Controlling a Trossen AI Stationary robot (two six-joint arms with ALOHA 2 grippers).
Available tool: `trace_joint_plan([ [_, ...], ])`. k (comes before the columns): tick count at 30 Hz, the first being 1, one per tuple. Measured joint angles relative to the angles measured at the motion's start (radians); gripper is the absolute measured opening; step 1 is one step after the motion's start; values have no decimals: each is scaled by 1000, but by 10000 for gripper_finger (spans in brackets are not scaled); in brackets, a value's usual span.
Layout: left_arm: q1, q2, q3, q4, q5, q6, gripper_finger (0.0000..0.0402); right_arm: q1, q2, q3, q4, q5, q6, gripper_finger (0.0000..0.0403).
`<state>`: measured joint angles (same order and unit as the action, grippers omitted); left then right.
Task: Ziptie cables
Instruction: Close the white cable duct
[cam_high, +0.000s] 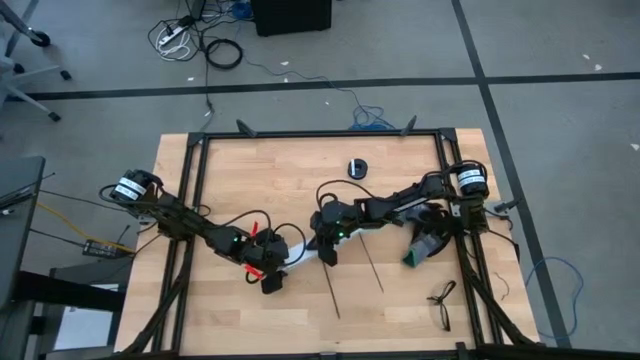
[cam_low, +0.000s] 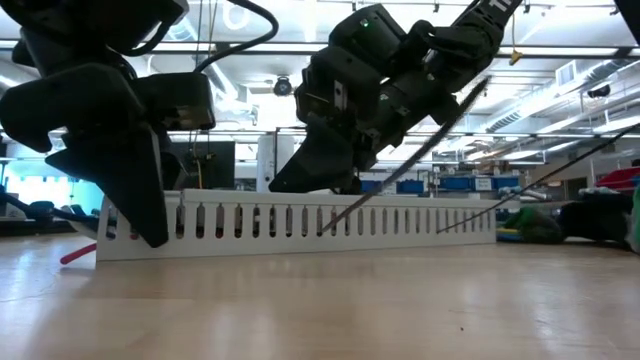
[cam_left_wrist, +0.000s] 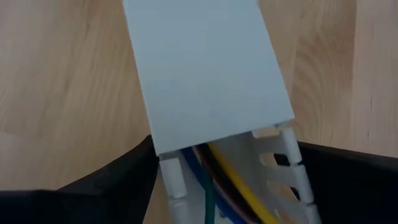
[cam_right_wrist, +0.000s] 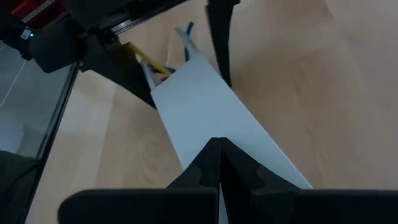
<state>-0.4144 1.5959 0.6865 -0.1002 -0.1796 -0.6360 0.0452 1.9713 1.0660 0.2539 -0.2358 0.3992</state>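
Note:
A white slotted channel (cam_high: 300, 256) lies on the wooden table between my two grippers, with a flat white cover (cam_left_wrist: 205, 68) on top. The cables (cam_left_wrist: 217, 186), blue, green, yellow and red, run inside the channel, and their ends (cam_right_wrist: 158, 65) stick out at the end by my left gripper. My left gripper (cam_left_wrist: 225, 149) is open, with one finger on either side of that end. My right gripper (cam_right_wrist: 221, 144) is shut on top of the cover. Two black zipties (cam_high: 331, 292) (cam_high: 372, 266) slant up above the table, nearer the front edge. My left gripper has one finger (cam_left_wrist: 118, 180) outside each slotted wall (cam_left_wrist: 295, 168) at the channel's uncovered end; I cannot tell whether they touch the walls. My right gripper rests its shut fingertips on the flat cover (cam_right_wrist: 211, 121), slanting down from the table's right. The channel lies flat on the table beneath them.
A small round black object (cam_high: 357, 167) sits toward the far edge. A green piece (cam_high: 420, 250) lies under the right arm, and a black folded item (cam_high: 440, 302) lies near the front right. Black frame rails (cam_high: 190, 200) run along the table's sides.

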Motion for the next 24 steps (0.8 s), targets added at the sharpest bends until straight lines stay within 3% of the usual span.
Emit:
trace_joint_plan([
  [15,0,-2,1,-37,-6,-28,265,0,-16,-4,63,15,-7,0],
  [24,1,-1,0,-53,-23,-27,260,-10,-92,-4,-6,8,-49,0],
])
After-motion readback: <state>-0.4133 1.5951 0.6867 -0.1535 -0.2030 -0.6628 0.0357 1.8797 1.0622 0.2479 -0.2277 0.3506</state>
